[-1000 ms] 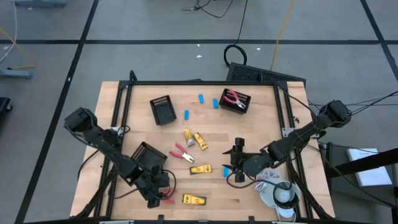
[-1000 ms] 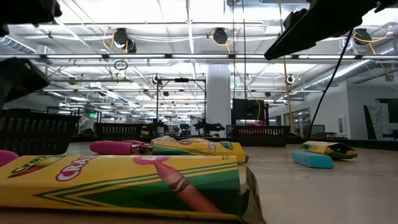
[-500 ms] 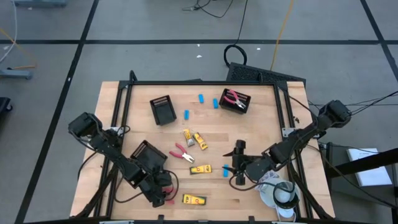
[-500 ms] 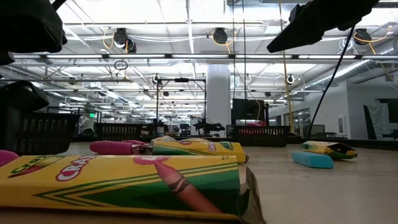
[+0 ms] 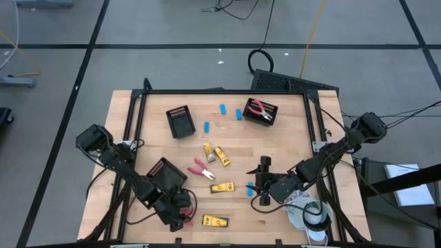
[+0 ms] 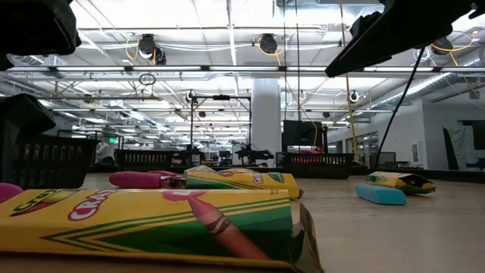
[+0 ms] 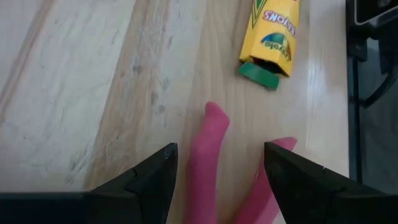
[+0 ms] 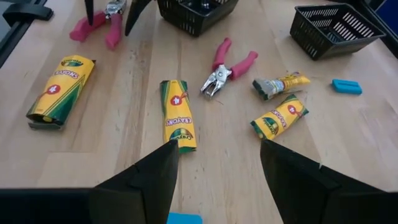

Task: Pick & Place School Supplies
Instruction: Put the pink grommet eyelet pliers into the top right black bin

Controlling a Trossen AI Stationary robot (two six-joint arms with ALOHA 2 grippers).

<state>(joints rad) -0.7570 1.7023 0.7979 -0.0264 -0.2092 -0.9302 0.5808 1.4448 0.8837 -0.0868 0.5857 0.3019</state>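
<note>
I had the left gripper (image 5: 180, 219) low at the table's near left, jaws wide and holding nothing. In the left wrist view, a pink-handled tool (image 7: 214, 162) lay right between the open fingers (image 7: 146, 180), its two handles pointing forward. Just ahead of them lay a yellow crayon box (image 7: 272, 34), its green flap facing the jaws.

From overhead I counted four crayon boxes: the one by the left gripper (image 5: 215, 221), two close together mid-table (image 5: 216, 153), and one (image 5: 222, 187) between the grippers. I counted three pink-handled tools: the one at the left jaws, one pair of pliers (image 5: 202, 169) mid-table, and one in the far right basket (image 5: 261, 111). There were three black baskets and four blue erasers.

The right gripper (image 5: 262, 192) hung right of centre, jaws also wide and empty. A blue eraser (image 8: 184, 218) lay just under and between its fingers (image 8: 146, 180), the mid-table crayon box just ahead.
</note>
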